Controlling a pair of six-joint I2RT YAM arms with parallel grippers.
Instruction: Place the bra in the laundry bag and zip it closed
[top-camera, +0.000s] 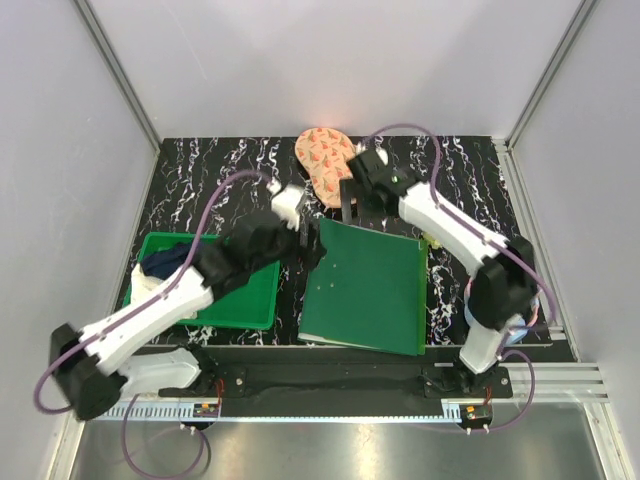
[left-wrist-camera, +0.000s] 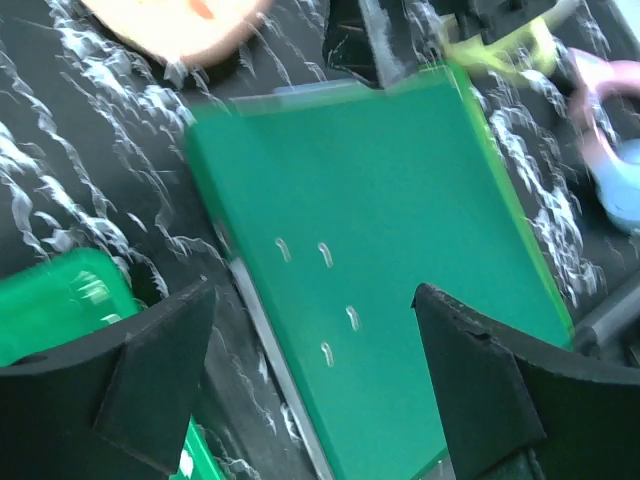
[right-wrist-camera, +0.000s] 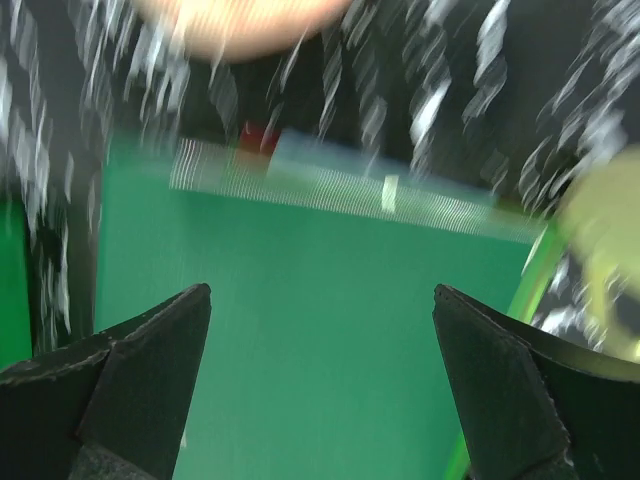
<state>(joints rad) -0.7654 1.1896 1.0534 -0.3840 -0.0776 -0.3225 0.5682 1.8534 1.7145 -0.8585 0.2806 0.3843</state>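
The laundry bag (top-camera: 325, 160) lies at the back centre of the table, a peach-orange oval pouch with red motifs. It shows blurred at the top of the left wrist view (left-wrist-camera: 180, 25) and the right wrist view (right-wrist-camera: 250, 20). The bra is not in view. My left gripper (top-camera: 303, 232) is open and empty (left-wrist-camera: 312, 295), above the left edge of a flat green board (left-wrist-camera: 380, 250). My right gripper (top-camera: 350, 205) is open and empty (right-wrist-camera: 320, 292), above the board's far edge, just in front of the bag.
The green board (top-camera: 365, 285) lies flat in the middle of the table. A green plastic bin (top-camera: 235, 295) at the left holds a dark blue cloth (top-camera: 165, 260) and a white cloth. A yellow-green thing (left-wrist-camera: 500, 50) and a pink and blue object (left-wrist-camera: 610, 150) lie to the right.
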